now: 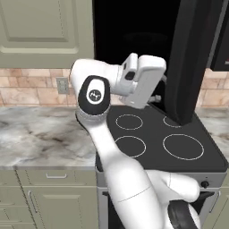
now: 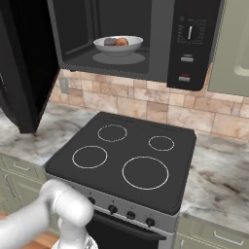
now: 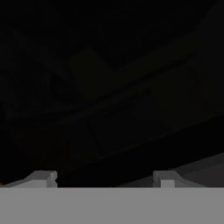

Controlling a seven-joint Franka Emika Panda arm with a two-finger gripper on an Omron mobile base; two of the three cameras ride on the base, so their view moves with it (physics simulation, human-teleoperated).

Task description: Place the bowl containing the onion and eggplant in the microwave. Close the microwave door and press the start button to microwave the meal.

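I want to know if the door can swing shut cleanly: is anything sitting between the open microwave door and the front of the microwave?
Nothing visible blocks it. The bowl with the onion and eggplant sits fully inside the microwave, behind the front opening. The microwave door hangs wide open over the stove, and the gap between door and opening looks free.

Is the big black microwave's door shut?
No, the tall black microwave door hangs wide open, showing the shallow white bowl inside the cavity.

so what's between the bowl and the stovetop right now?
Right base view: the bowl sits inside the microwave; below it come the cavity floor, the microwave's bottom edge, bare tiled backsplash, then the stovetop.
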